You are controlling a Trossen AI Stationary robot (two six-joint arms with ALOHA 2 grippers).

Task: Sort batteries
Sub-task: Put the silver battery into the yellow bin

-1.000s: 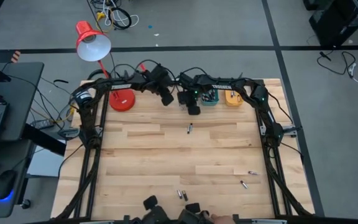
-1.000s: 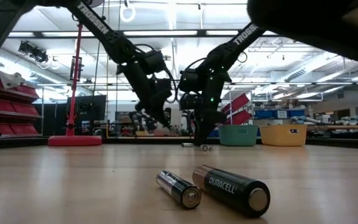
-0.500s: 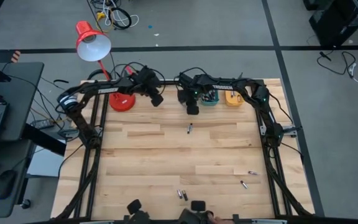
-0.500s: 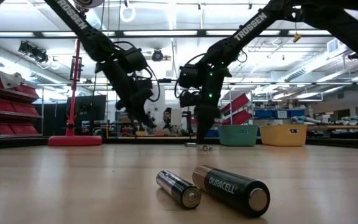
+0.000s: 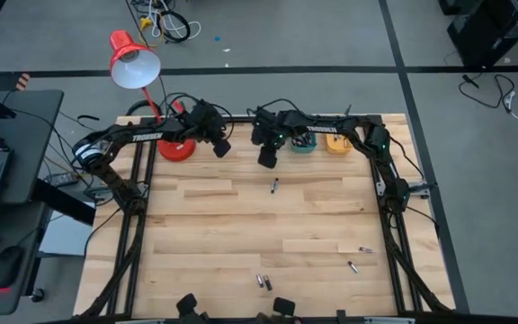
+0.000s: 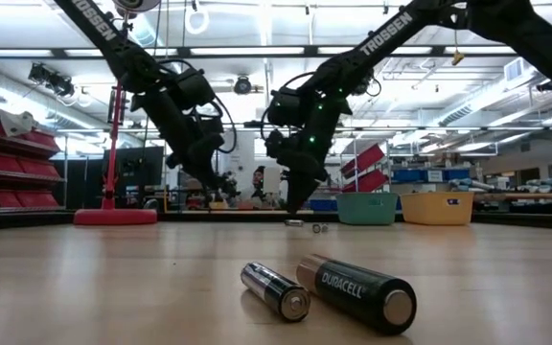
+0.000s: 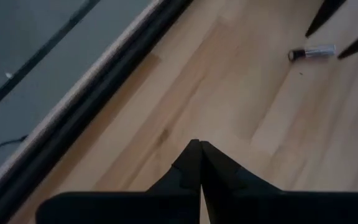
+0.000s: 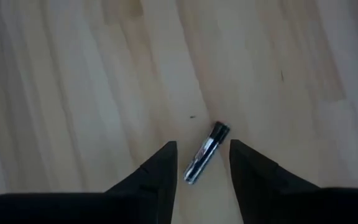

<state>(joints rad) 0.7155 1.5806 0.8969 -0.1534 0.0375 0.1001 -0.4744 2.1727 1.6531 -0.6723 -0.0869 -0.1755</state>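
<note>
Several small dark batteries lie on their sides on the wooden table: one in the middle (image 5: pixel 274 186), a pair near the near edge (image 5: pixel 262 281), two at the near right (image 5: pixel 364 250). In the low view the pair shows up close (image 6: pixel 276 290) (image 6: pixel 357 292). My right gripper (image 5: pixel 265 160) (image 8: pixel 202 149) hovers part open over another battery, farther back than the middle one, which shows between its fingers without touching them. My left gripper (image 5: pixel 221 147) (image 7: pixel 199 149) is shut and holds nothing, over the far left part of the table; its wrist view also shows that battery (image 7: pixel 312 53).
A teal bin (image 5: pixel 304 141) and a yellow bin (image 5: pixel 336 141) stand at the table's far edge, right of my right gripper. A red lamp's base (image 5: pixel 176 147) sits at the far left corner, close to my left gripper. Bare wood (image 5: pixel 205 234) spreads between the batteries.
My left gripper has swung toward the table's left, away from the right gripper and toward the lamp base. My right gripper has shifted a little to the left, risen off the table and tipped to a slant. No battery has moved.
</note>
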